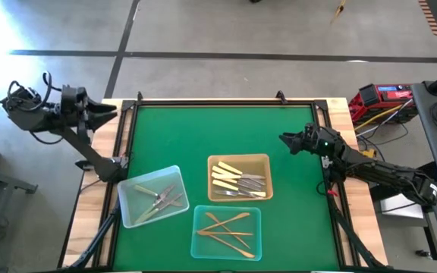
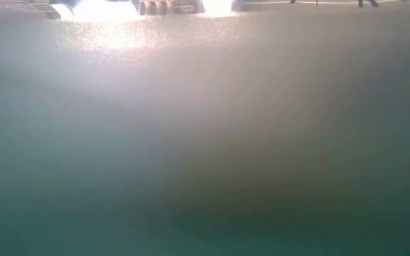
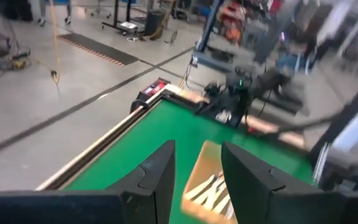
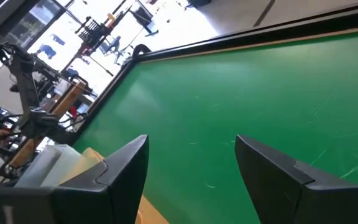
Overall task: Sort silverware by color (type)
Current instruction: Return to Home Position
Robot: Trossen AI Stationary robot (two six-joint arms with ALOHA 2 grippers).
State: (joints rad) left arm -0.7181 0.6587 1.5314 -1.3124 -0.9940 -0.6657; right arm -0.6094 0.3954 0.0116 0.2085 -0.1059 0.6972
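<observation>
**A:** Where has the silverware ended up?

**B:** All of it sits in three trays on the green worktop (image 1: 203, 136), towards the lower edge of the high view. The all-silver pieces (image 1: 160, 199) lie in a loose heap in the clear tray (image 1: 149, 176), on the left arm's side. The cream-handled pieces (image 1: 230, 176) fill the tan tray (image 1: 238, 157) in the middle. The gold pieces (image 1: 226, 226) lie crossed in the bluish tray (image 1: 226, 208), just beside the tan one.

**A:** And the arms?

**B:** The left gripper (image 1: 108, 114) hangs outside the worktop's left rail, well away from the trays. In its own wrist view, the left gripper (image 3: 197, 180) has its jaws spread with nothing between them. The tan tray (image 3: 207, 155) and its cream-handled pieces (image 3: 213, 190) show beyond the gap.

**A:** The right one?

**B:** The right gripper (image 1: 285, 140) is over the worktop's right side, above bare green and apart from the tan tray. In its wrist view, the right gripper (image 4: 191, 168) has its jaws wide apart and empty.

**A:** Does the low view add anything?

**B:** Not much. It is a hazy wash of green and glare, and I cannot make out any tray or arm in it.
</observation>
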